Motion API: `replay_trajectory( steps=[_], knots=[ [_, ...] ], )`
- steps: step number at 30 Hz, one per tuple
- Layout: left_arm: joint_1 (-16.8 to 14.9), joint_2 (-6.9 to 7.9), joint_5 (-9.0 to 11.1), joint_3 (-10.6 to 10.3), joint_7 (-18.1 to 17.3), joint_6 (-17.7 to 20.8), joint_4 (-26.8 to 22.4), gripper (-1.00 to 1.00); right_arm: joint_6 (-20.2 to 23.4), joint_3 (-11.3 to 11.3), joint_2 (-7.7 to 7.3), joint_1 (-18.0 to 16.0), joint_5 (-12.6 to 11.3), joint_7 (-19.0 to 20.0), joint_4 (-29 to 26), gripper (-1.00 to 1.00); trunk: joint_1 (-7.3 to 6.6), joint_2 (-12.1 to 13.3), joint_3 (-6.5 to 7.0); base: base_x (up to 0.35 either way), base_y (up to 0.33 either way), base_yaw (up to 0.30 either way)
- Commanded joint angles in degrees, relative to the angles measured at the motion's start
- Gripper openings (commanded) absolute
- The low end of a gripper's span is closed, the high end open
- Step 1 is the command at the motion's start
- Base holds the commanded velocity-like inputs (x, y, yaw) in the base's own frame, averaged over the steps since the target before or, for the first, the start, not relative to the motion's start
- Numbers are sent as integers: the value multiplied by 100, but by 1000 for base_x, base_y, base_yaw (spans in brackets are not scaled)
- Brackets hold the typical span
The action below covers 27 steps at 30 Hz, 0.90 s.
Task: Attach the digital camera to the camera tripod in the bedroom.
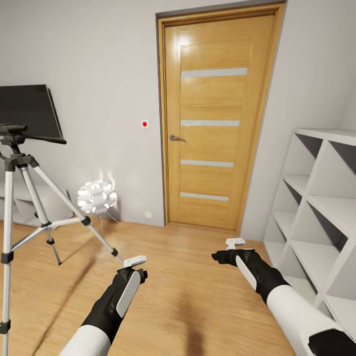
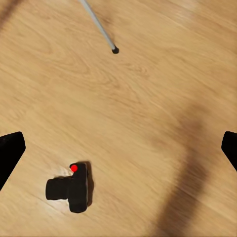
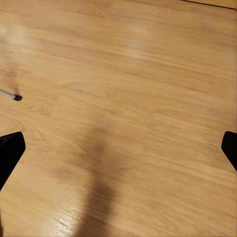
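Note:
The digital camera (image 2: 71, 187), small and black with a red dot, lies on the light wood floor below my left gripper (image 2: 118, 153), in the left wrist view. That gripper's fingers (image 2: 10, 153) stand wide apart with nothing between them. The camera tripod (image 1: 20, 198) stands at the left of the head view, with silver legs and a black head with a long handle (image 1: 15, 133). One tripod foot (image 2: 115, 50) rests on the floor beyond the camera. My left gripper (image 1: 132, 269) hovers right of the tripod's front leg. My right gripper (image 1: 235, 253) hangs open over bare floor (image 3: 128, 123).
A shut wooden door (image 1: 217, 118) fills the middle of the far wall. A white ball lamp (image 1: 96, 197) stands left of it, near the tripod. A dark screen (image 1: 27, 111) sits at the far left. White open shelves (image 1: 316, 207) line the right wall.

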Motion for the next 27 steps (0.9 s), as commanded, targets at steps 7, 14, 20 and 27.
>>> replay_trajectory(
  steps=[7, 14, 20, 27],
  knots=[
    [-5, 2, 63, -15, 44, 7, -7, 100, 24, 34, -1, -4, -23, -3, -9, 100, 154, -285, -132, 0, 0, 0],
    [-5, 2, 69, -15, 32, 7, -7, 100, 24, 37, 0, -4, -21, -3, -9, 100, 308, -566, -258, 0, 0, 0],
    [-4, 2, 68, -15, 30, 7, -7, 100, 24, 37, 0, -4, -24, 2, -9, 100, 439, -807, -366, 0, 0, 0],
    [-3, 2, 61, -15, 52, 7, -14, 100, 24, 38, 0, -4, -27, 5, -9, 100, 593, -1088, -491, 0, 0, 0]
  ],
)
